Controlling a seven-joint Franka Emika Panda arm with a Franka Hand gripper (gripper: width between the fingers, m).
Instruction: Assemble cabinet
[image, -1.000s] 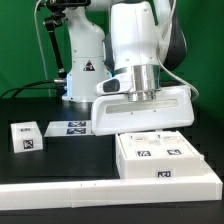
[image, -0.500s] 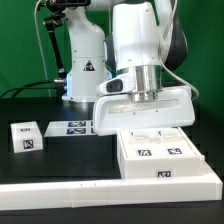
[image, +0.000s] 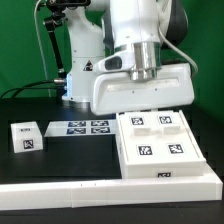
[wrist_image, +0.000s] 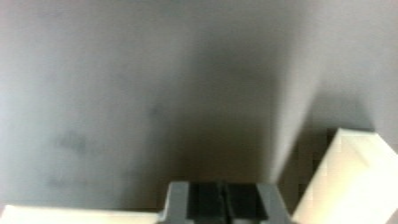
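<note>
My fingers reach down behind the back edge of the cabinet (image: 160, 150), the white box with tags on its top and one on its front face. It sits on the bench (image: 70, 165) at the exterior view's right. The cabinet hides the fingertips from that camera. In the blurred wrist view my gripper (wrist_image: 224, 203) looks pressed together with nothing pinched, its dark pads side by side. A pale edge (wrist_image: 356, 180) lies just beside it, and I cannot tell which part that is. A loose white block (image: 27, 137) with its own tag lies well apart at the exterior view's left, and the marker board (image: 85, 127) lies flat between it and the cabinet. I judge the step in hand to be turning the cabinet up onto its end. To do it well I should be fully clear of the cabinet's top before moving sideways, since a graze could shift the box out of square. I should turn it smoothly, not with a jerk. Then I should ease away only once the box stands steady.
</note>
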